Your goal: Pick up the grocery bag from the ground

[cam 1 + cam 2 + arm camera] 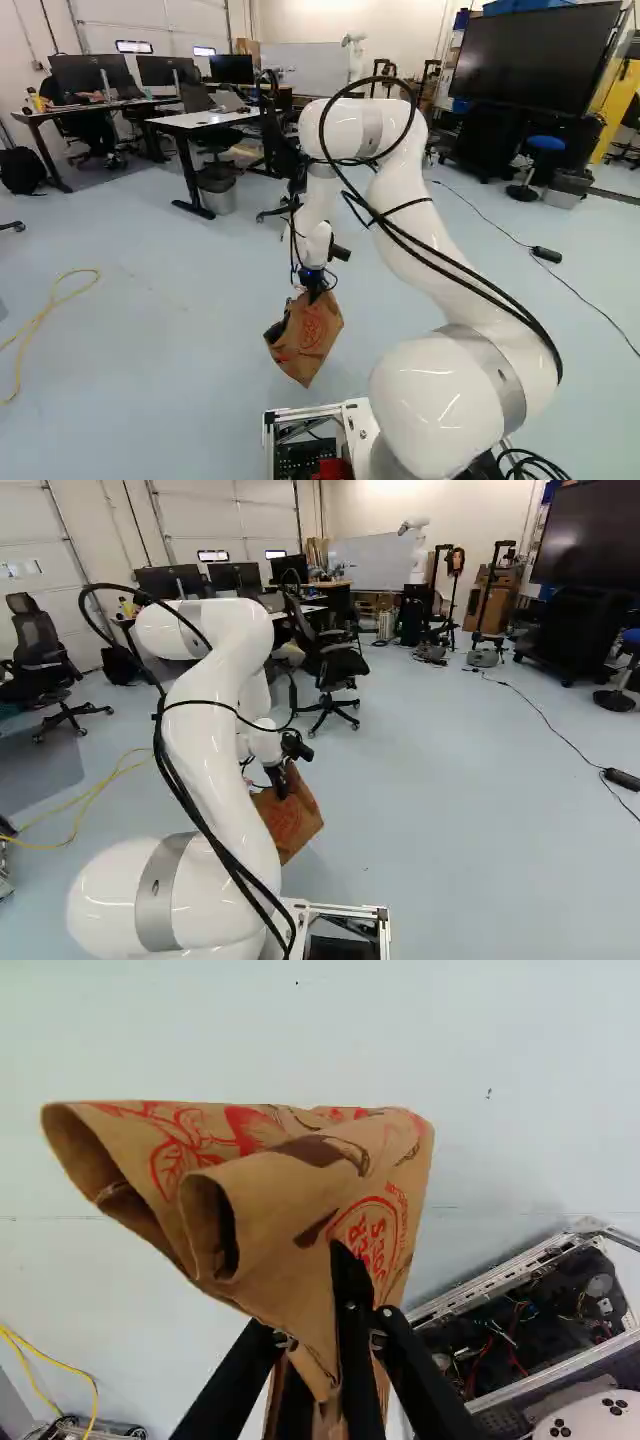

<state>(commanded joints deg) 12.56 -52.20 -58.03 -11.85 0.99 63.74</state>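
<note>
Only the left base view is showing the waste bin [217, 193] beside the white desk [190, 121]; only the right base view is showing the black chair [38, 645] at its far left. The wrist view is revealing rolled paper folds more clearly than the other 2 views. The gripper [316, 292] is pinching the grocery bag [310, 335] between its 2 nearly closed fingers. The bag is hanging above the floor [150, 350], ahead of the base.
</note>
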